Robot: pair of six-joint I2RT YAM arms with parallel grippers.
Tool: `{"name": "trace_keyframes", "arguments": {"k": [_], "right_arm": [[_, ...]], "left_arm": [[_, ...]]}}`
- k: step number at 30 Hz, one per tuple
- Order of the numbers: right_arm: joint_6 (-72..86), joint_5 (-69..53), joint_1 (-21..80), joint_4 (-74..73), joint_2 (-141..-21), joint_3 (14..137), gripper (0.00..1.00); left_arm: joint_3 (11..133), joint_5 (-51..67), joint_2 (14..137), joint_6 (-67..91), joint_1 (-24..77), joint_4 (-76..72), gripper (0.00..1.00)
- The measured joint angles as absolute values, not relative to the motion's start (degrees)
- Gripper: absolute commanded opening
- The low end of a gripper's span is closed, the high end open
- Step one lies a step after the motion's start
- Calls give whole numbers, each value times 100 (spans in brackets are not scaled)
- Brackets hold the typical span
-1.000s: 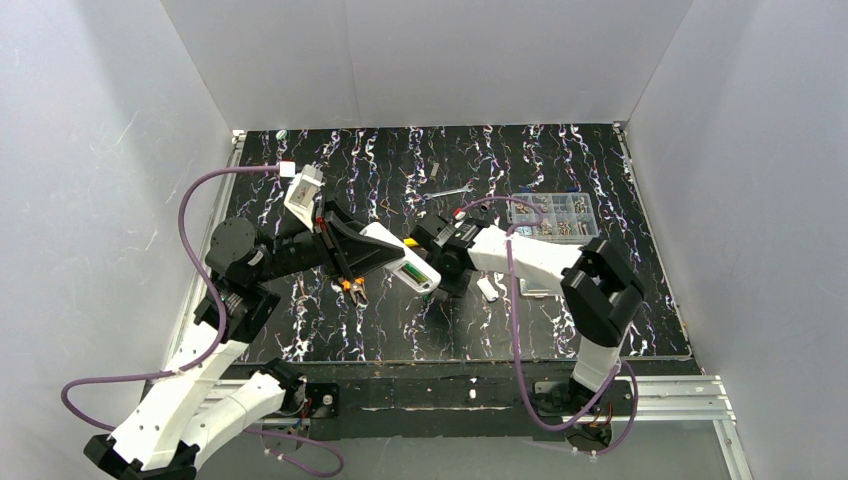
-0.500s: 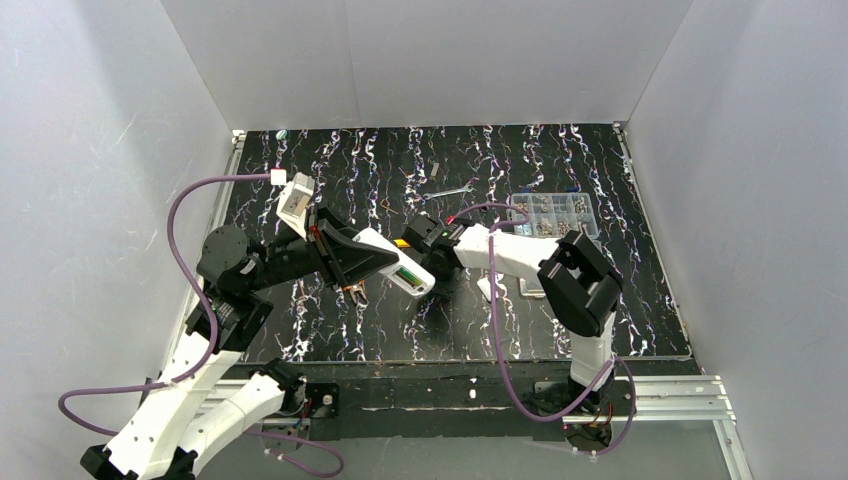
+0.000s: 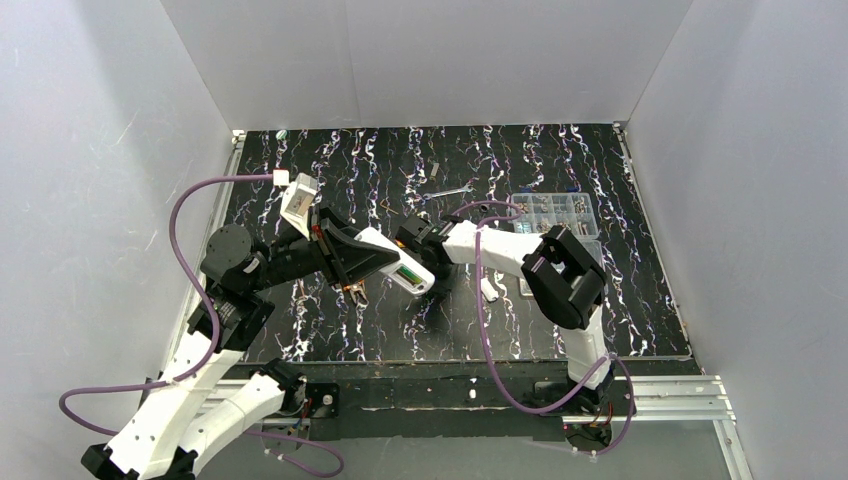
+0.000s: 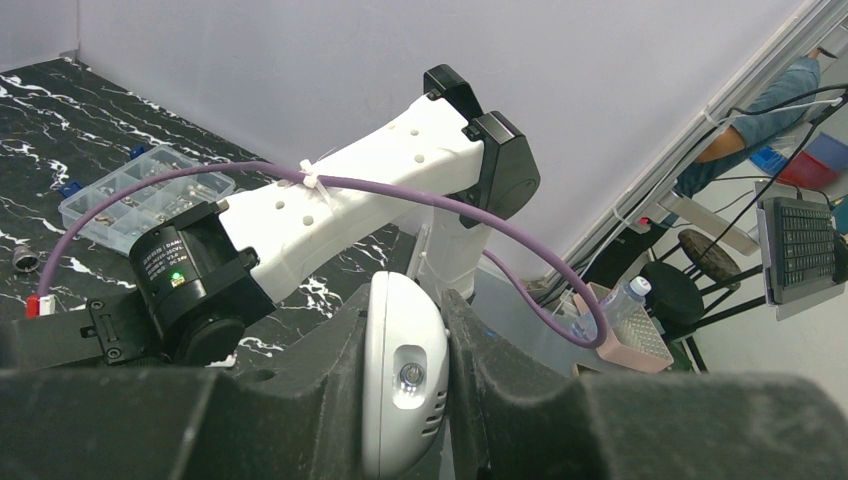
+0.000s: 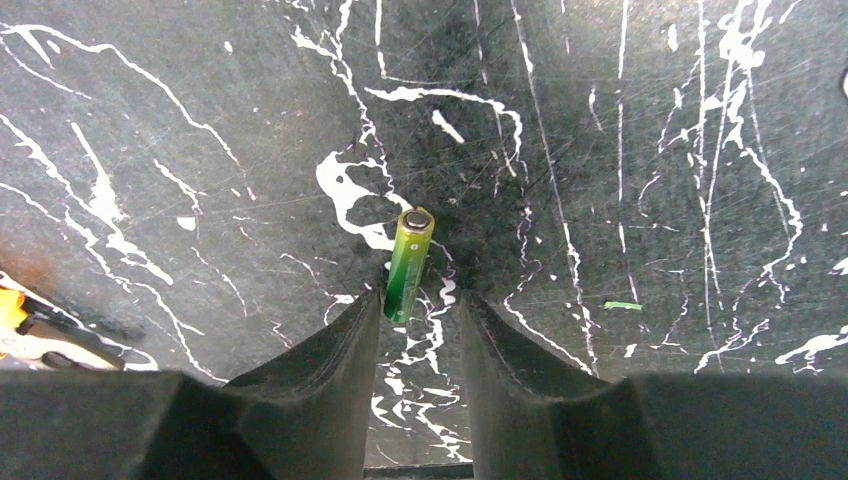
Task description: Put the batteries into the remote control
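My left gripper [image 3: 372,256] is shut on the white remote control [image 3: 398,263] and holds it above the table, compartment side up. A green battery [image 3: 407,272] shows in that compartment. In the left wrist view the remote's rounded end [image 4: 405,385] sits clamped in my left gripper [image 4: 405,345]. My right gripper [image 3: 410,238] is just beyond the remote, low over the table. In the right wrist view it [image 5: 420,310] is open, and a second green battery [image 5: 410,262] lies on the table at its fingertips, next to the left finger.
A clear compartment box [image 3: 555,213] stands at the back right. A small white cover piece [image 3: 489,288] lies right of the remote. A wrench [image 3: 452,192] lies further back. Orange-handled pliers [image 3: 355,291] lie under my left gripper. A yellow-orange handle [image 5: 10,310] shows at the right wrist view's left edge.
My right gripper has moved left across the table, closer to the remote, with its arm folding in. My left gripper with the remote shifted slightly left.
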State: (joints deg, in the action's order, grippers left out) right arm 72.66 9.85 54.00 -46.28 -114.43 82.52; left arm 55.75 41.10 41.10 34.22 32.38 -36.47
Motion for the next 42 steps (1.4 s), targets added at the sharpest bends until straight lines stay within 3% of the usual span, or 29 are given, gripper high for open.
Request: {"name": "trace_keyframes", "arguments": {"k": [6, 18, 24, 29, 34, 42], "right_arm": [[7168, 1007, 5400, -4696, -11483, 8294, 1], [7006, 1247, 5334, -4508, -11170, 7911, 1], [6600, 2263, 5072, -4200, -9389, 6801, 1], [5349, 2720, 4663, -3415, -7669, 6184, 1], [3444, 2270, 4261, -2762, -6477, 5902, 1], [851, 777, 4281, -3763, -6233, 7334, 1]], "left_arm": [[5575, 4106, 4156, 3424, 3238, -3647, 0], [5575, 4084, 4313, 3428, 3238, -3649, 0], [5575, 3898, 4386, 3430, 3238, -3647, 0], [5575, 3734, 4552, 3452, 3238, -3583, 0], [5575, 3352, 4751, 3522, 3238, -3304, 0], [5518, 2469, 4967, 3844, 3236, -2775, 0]]}}
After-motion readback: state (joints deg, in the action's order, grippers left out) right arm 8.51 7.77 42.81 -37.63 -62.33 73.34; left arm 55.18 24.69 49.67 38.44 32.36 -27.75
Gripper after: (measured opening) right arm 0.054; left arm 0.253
